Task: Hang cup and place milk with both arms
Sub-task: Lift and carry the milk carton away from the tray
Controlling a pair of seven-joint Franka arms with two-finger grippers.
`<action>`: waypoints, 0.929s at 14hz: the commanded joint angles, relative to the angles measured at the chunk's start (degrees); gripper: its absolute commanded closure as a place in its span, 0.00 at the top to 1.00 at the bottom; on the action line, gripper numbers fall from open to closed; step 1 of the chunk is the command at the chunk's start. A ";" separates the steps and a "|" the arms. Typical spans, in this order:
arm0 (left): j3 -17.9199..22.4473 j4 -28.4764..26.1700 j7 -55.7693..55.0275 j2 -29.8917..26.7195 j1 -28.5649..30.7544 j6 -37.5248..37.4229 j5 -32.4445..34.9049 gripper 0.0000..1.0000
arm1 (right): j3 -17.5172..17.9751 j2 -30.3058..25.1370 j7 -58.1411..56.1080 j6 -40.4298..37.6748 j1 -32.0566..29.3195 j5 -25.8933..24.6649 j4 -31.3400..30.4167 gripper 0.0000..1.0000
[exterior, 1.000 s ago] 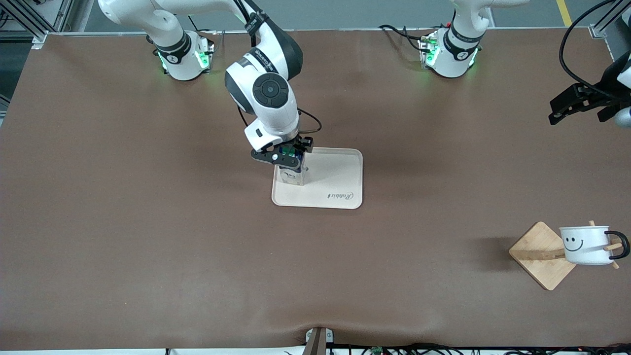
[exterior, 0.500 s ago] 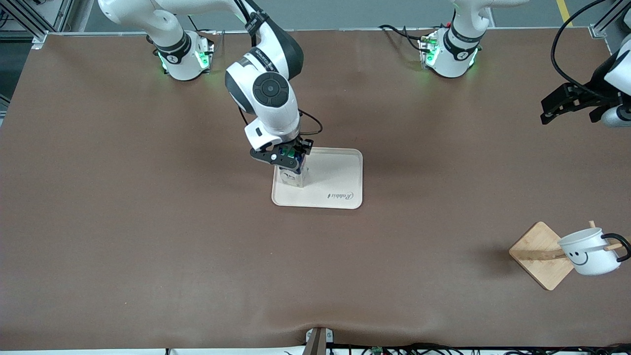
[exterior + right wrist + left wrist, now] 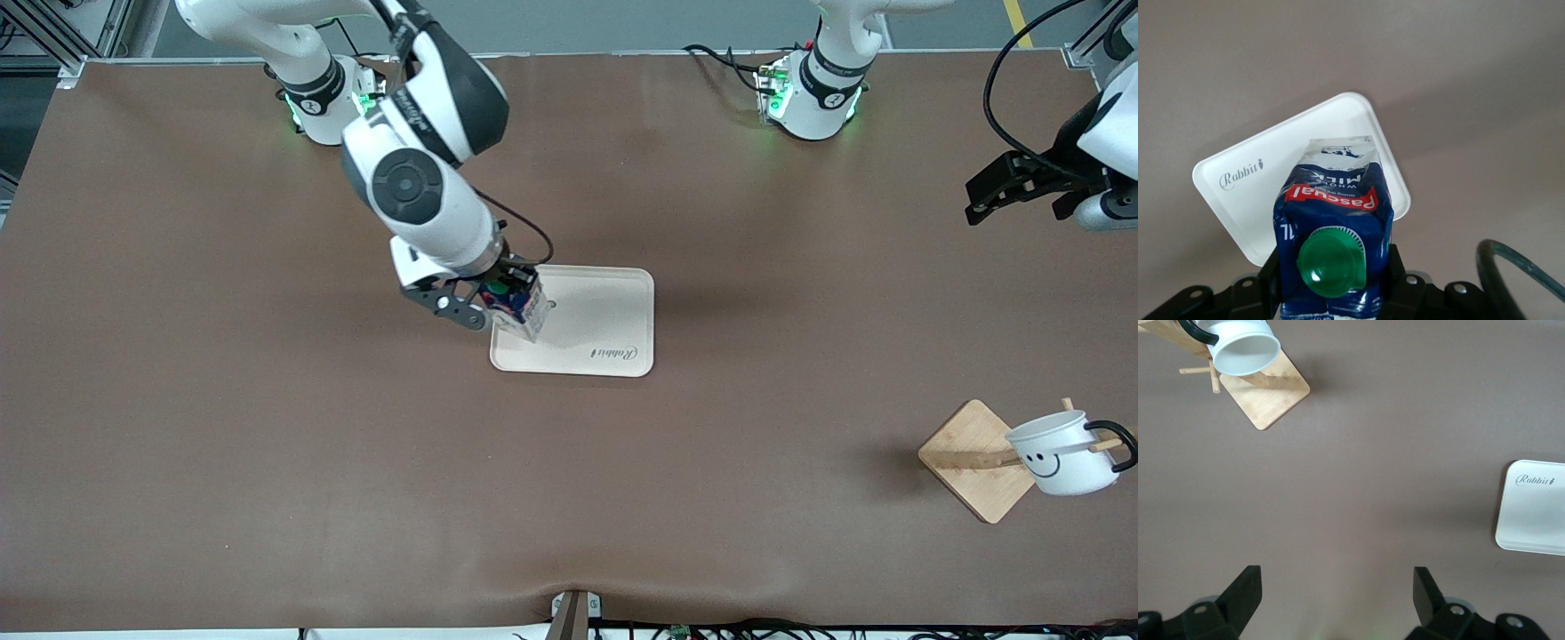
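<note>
Dark blue with a round green cap, the gable-top milk carton [image 3: 514, 302] is tilted, clamped in the right gripper [image 3: 480, 302] over the cream rectangular tray [image 3: 605, 324] at the brown surface's [image 3: 267, 444] centre. The white smiley-faced enamel cup [image 3: 1062, 453] hangs by its black handle on the bamboo peg stand [image 3: 973, 462] at four o'clock. The left gripper [image 3: 1022, 187], jaws wide and empty, hovers over the surface at two o'clock.

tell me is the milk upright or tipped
Tipped: the milk leans in the shut right gripper, its base over the tray edge.
</note>
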 commanded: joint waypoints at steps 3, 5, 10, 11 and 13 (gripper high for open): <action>-0.79 -1.51 0.61 -1.59 1.23 0.57 -0.13 1.00 | 0.55 -1.51 -13.31 -12.78 -8.16 0.90 3.22 0.00; -0.79 -1.51 0.61 -1.59 1.31 0.57 -0.22 1.00 | 0.47 -3.36 -20.33 -16.67 -12.99 0.29 2.52 0.00; -0.70 -1.51 0.70 -1.51 1.31 0.83 -0.13 1.00 | 0.38 -6.35 -42.55 -20.81 -25.39 -2.07 -0.55 0.00; -0.70 -1.60 0.61 -1.51 1.31 0.83 -0.13 1.00 | 0.38 -7.31 -46.78 -20.29 -26.80 -5.13 -3.00 0.00; -0.61 -1.60 0.61 -1.51 1.49 0.83 -0.13 1.00 | 0.47 -9.77 -52.15 -16.44 -31.10 -6.57 -8.88 0.00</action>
